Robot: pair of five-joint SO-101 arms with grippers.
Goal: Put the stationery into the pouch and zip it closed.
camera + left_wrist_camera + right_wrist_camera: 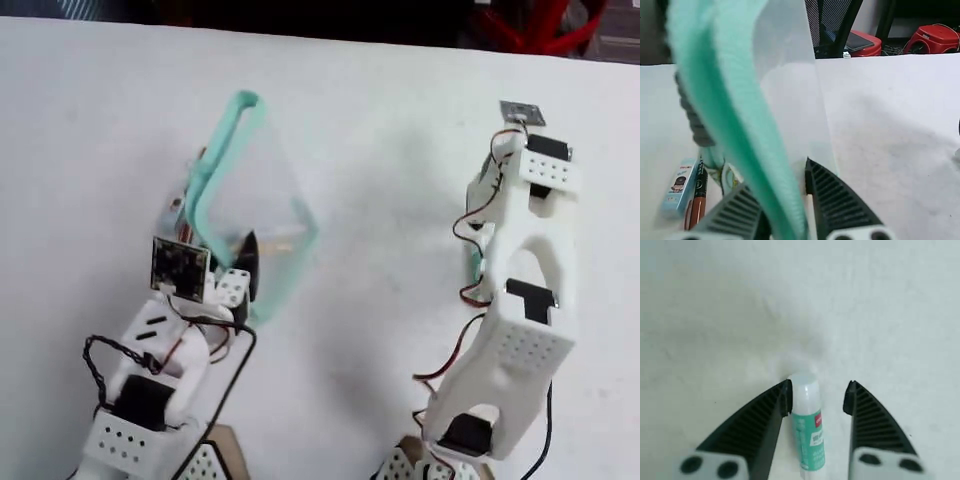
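The pouch (262,190) is clear plastic with a teal zip band (730,125) and lies at the table's left. My left gripper (246,262) is shut on that band at the pouch's near end, one finger (832,200) on each side of it. A blue eraser (679,185) and a brown pen (696,205) lie beside the pouch. A glue stick (807,425), with a white cap and a teal body, lies on the table between the fingers of my open right gripper (819,386). One finger (767,415) touches it; the other stands apart. In the high view the right arm (525,290) covers most of the glue stick.
The white table (390,200) runs bare between the two arms and toward the far edge. Behind the far edge stand a chair base (840,25) and red objects (935,37) on the floor.
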